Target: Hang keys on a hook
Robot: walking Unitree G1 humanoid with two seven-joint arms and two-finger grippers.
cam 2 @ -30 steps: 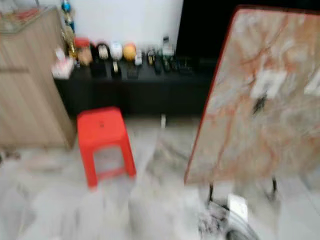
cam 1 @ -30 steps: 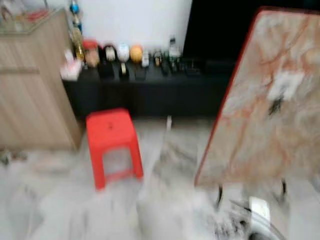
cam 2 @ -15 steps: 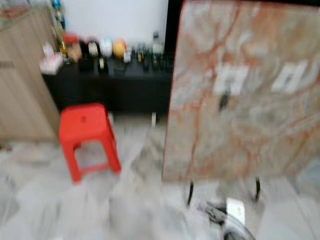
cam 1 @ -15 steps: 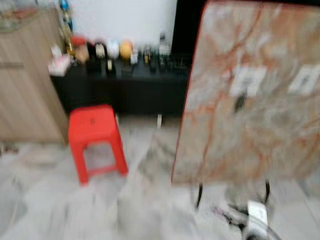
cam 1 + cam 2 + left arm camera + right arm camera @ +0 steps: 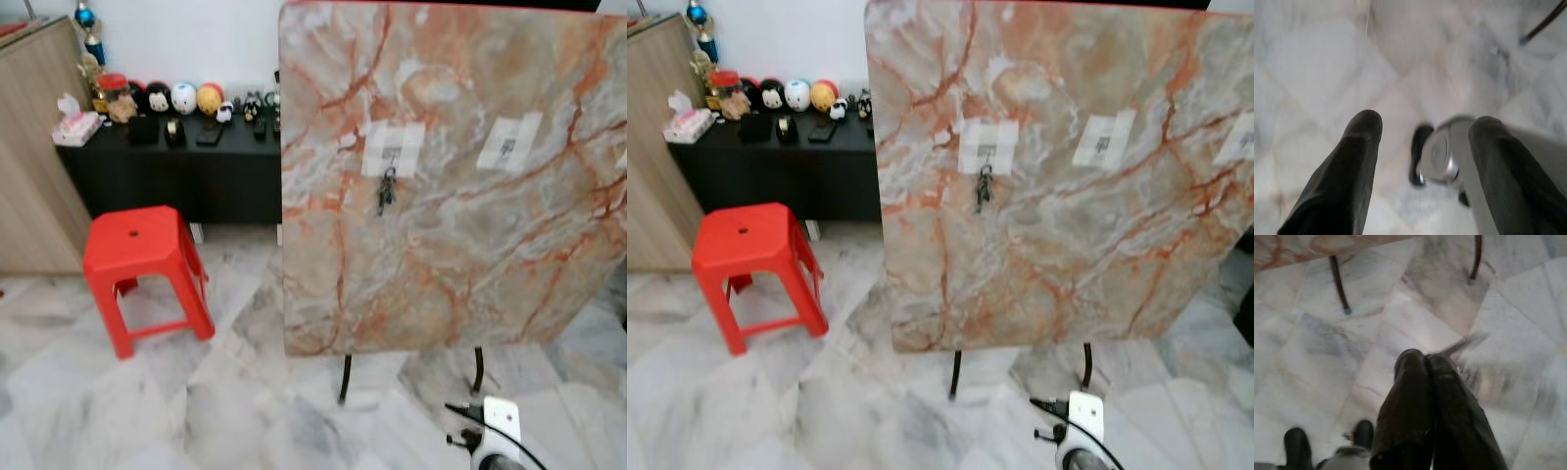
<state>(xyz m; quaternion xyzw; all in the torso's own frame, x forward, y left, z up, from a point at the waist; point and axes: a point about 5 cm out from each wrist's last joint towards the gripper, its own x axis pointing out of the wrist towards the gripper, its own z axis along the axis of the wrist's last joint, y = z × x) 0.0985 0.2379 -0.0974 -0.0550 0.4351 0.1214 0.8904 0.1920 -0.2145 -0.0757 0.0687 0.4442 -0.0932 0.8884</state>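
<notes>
Marble-patterned and edged in red, the tipped-up tabletop [image 5: 441, 176] stands on its thin black legs in my left eye view, and a bunch of keys [image 5: 387, 189] already hangs on the hook [image 5: 391, 157] stuck to a pale patch of tape on its face; a second taped patch [image 5: 508, 142] sits to the right, and nothing hangs there. My right eye view gives the same scene, with a red stool [image 5: 749, 264] on the pale tiled floor [image 5: 823, 411] and a black sideboard [image 5: 774, 162] of small ornaments behind it. Along my left wrist view, my left gripper [image 5: 1422, 127] hangs over the tiles, fingers spread wide and empty. Along my right wrist view, my right gripper [image 5: 1425, 360] points at the floor near the table's legs, fingers pressed together with a bunch of keys hanging from them. Judging by this, the hanging looks unfinished.
</notes>
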